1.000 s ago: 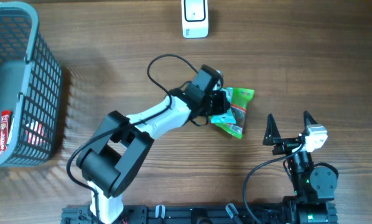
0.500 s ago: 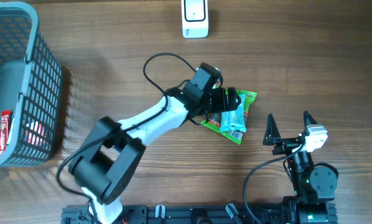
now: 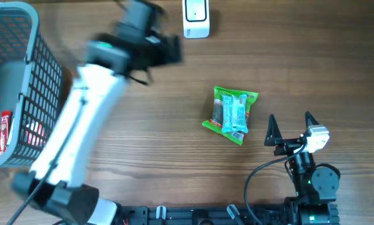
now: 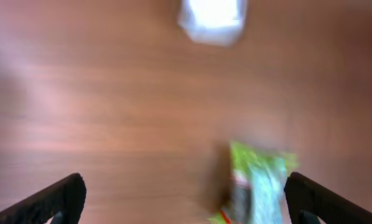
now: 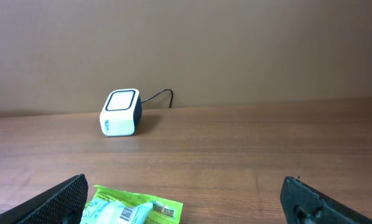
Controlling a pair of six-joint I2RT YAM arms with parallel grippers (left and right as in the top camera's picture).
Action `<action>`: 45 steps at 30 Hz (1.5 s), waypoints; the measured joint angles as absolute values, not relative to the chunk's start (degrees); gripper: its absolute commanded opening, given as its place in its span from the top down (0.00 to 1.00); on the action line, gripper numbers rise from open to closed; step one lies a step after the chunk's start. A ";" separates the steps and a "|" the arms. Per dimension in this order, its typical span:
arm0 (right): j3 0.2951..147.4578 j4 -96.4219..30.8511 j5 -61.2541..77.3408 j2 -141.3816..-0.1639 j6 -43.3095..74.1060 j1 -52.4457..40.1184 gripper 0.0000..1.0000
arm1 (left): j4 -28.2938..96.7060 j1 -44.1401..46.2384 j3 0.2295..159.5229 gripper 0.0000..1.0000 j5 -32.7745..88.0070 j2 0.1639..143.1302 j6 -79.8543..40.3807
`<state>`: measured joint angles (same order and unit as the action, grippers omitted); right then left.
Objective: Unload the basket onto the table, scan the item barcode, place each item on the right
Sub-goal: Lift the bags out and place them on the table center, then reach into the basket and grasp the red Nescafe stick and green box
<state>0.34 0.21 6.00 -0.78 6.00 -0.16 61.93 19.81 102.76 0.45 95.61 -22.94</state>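
Note:
The item, a light-blue packet, lies flat on top of a green snack packet (image 3: 232,114) on the wooden table, free of both grippers. It also shows blurred in the left wrist view, packet (image 4: 257,183), and with its barcode facing up in the right wrist view, packet (image 5: 133,211). The white scanner (image 3: 196,17) stands at the far edge. My left gripper (image 3: 173,49), motion-blurred, is open and empty, far up and left of the packet. My right gripper (image 3: 291,125) rests open just right of the packet.
A grey mesh basket (image 3: 46,75) stands at the left edge with a red-labelled item (image 3: 4,131) inside. The scanner (image 5: 120,112) has a cable trailing behind it. A black cable loops by the right arm's base (image 3: 256,178).
My left gripper has opened and let go of the packet, then swung quickly up and left. The packet now lies on the table. The right arm has not moved.

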 measured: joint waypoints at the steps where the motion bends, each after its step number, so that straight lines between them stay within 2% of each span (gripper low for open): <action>1: 0.34 0.21 6.00 -0.78 6.00 -0.16 0.00 | 63.99 16.25 106.13 0.00 -0.84 94.96 -22.52; 3: 0.34 0.19 6.00 -0.78 6.00 -0.16 0.00 | 66.13 11.25 109.56 0.00 -2.02 94.17 -21.78; 4: 0.34 0.19 6.00 -0.78 6.00 -0.16 0.00 | 67.51 5.02 112.12 0.00 -3.40 92.84 -21.63; 12: 0.34 0.21 6.00 -0.78 6.00 -0.16 0.00 | 70.78 -25.06 112.84 0.00 -5.08 89.69 -21.28; 16: 0.34 0.21 6.00 -0.78 6.00 -0.16 0.00 | 70.52 -36.16 111.46 0.00 -5.58 90.21 -20.78; 19: 0.34 0.21 6.00 -0.78 6.00 -0.16 0.00 | 69.41 -41.28 108.29 0.00 -5.52 91.70 -18.55; 29: 0.34 0.21 6.00 -0.78 6.00 -0.16 0.00 | 63.24 -43.31 92.97 0.00 -3.53 103.02 -3.66; 36: 0.34 0.21 6.00 -0.78 6.00 -0.16 0.00 | 60.71 -43.31 92.12 0.00 -1.61 104.68 7.35; 45: 0.34 0.21 6.00 -0.78 6.00 -0.16 0.00 | 59.29 -43.70 92.12 0.00 -2.24 108.07 13.96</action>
